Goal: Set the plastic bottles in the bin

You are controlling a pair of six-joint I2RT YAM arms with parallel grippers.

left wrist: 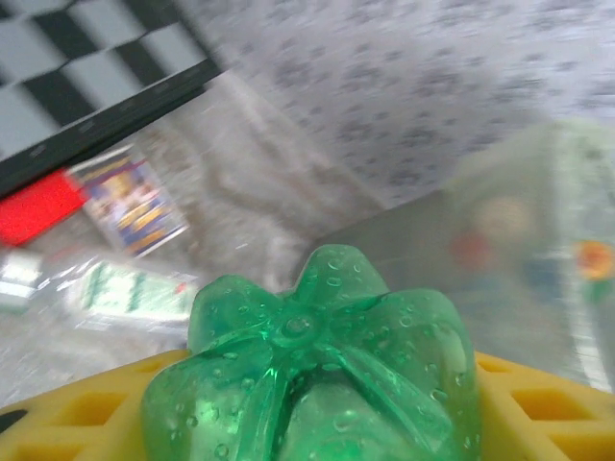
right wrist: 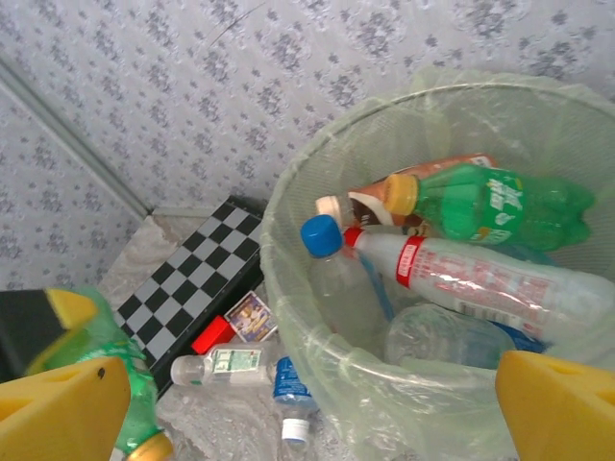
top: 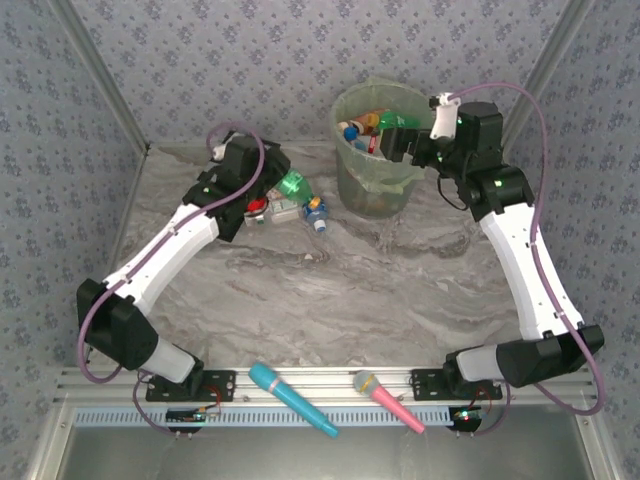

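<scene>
The bin (top: 375, 190) stands far right, bottles (right wrist: 461, 279) already inside, the right gripper (top: 392, 145) gaping over its rim. To its left, the left gripper (top: 278, 192) clamps a green bottle (left wrist: 307, 375). It should probably clear the rim before releasing over the middle.

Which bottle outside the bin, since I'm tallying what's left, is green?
The green bottle held in the left gripper; the clear bottles lying on the table have no tint.

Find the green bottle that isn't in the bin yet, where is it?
In the top view, the green bottle is clamped in the left tool, left of centre, just beside the bin.
</scene>
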